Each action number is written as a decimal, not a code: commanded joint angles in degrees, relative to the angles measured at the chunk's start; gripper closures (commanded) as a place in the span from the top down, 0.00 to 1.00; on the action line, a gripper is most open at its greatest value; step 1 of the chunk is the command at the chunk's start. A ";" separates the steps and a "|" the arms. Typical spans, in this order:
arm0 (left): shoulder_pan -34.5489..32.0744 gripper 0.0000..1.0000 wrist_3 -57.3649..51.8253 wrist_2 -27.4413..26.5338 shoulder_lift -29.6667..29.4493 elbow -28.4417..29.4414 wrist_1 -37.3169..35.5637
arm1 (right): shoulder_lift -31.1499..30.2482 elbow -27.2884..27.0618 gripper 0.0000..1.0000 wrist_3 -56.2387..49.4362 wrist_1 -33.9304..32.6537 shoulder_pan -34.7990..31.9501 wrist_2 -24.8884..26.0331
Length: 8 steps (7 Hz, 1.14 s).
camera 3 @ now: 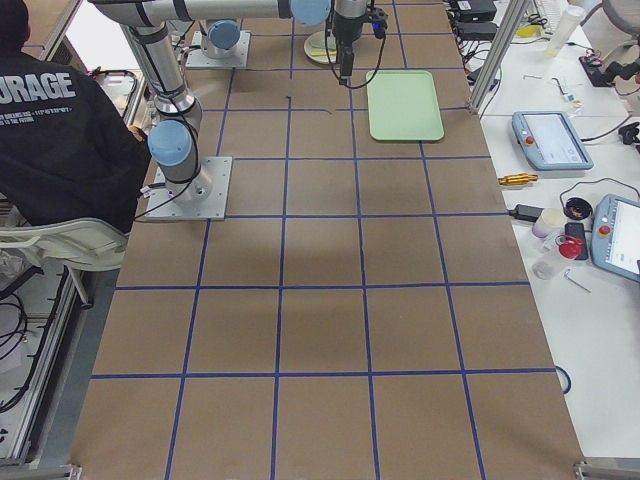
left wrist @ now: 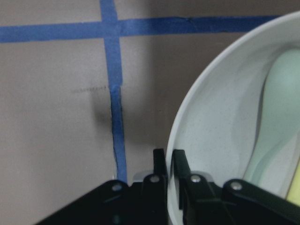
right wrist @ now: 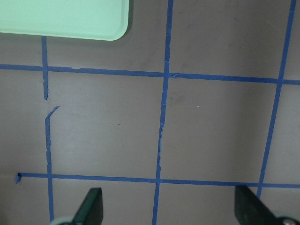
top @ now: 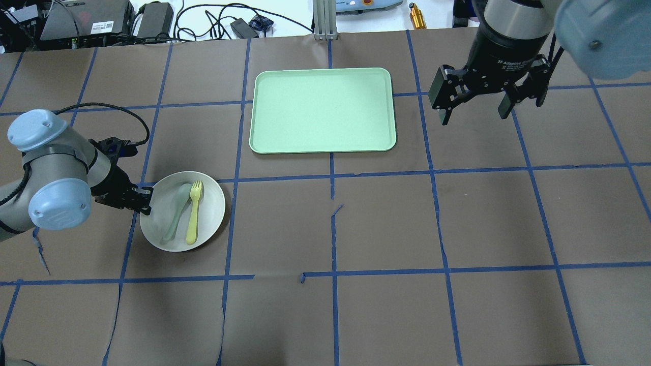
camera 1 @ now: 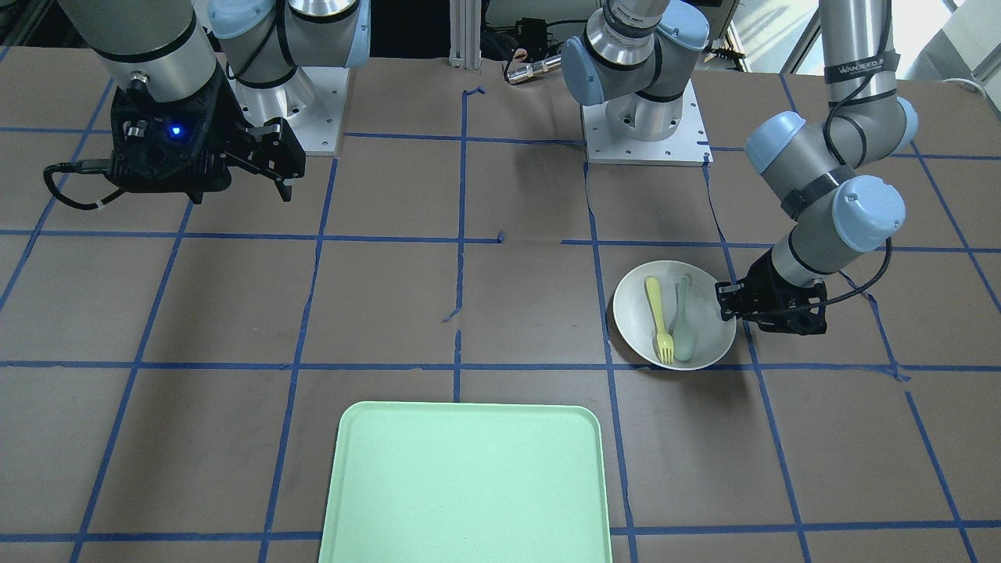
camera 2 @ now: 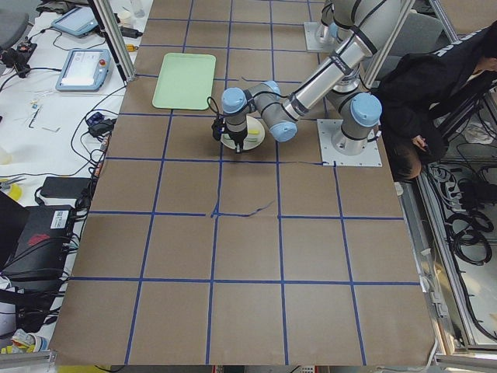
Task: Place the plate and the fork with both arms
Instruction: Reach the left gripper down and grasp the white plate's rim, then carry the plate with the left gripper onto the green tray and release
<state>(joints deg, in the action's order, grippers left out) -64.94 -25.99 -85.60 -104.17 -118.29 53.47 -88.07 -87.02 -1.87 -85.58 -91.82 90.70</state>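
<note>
The off-white plate (top: 208,208) lies on the table at the robot's left, also in the front view (camera 1: 635,313) and the left wrist view (left wrist: 215,140). The yellow fork (top: 193,212) lies in it beside a pale grey-green spoon (top: 175,213). My left gripper (top: 146,199) is shut on the plate's rim; the left wrist view shows its fingers (left wrist: 159,164) pinching the rim. My right gripper (top: 475,109) is open and empty, high above the table right of the tray; its fingertips (right wrist: 91,206) show in the right wrist view.
A mint-green tray (top: 323,109) lies at the table's far middle, also in the front view (camera 1: 465,485). Brown paper with blue tape lines (top: 333,175) covers the table. A person in black (camera 2: 435,93) sits behind the robot.
</note>
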 commanded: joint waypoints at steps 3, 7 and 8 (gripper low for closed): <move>-2.80 0.00 -0.29 18.59 -8.13 18.34 14.41 | 0.09 -0.08 1.00 0.02 0.06 -0.02 0.00; -20.98 0.00 16.02 19.16 -26.12 41.58 8.67 | 0.00 -0.08 1.00 0.11 0.06 -0.02 -0.09; -23.98 0.00 19.71 17.24 -30.00 47.13 8.67 | 0.00 -0.08 1.00 0.11 0.06 -0.02 -0.09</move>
<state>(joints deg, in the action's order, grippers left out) -84.76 -10.95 -66.76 -128.82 -78.58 62.26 -88.06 -87.10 -1.79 -85.52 -91.85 90.63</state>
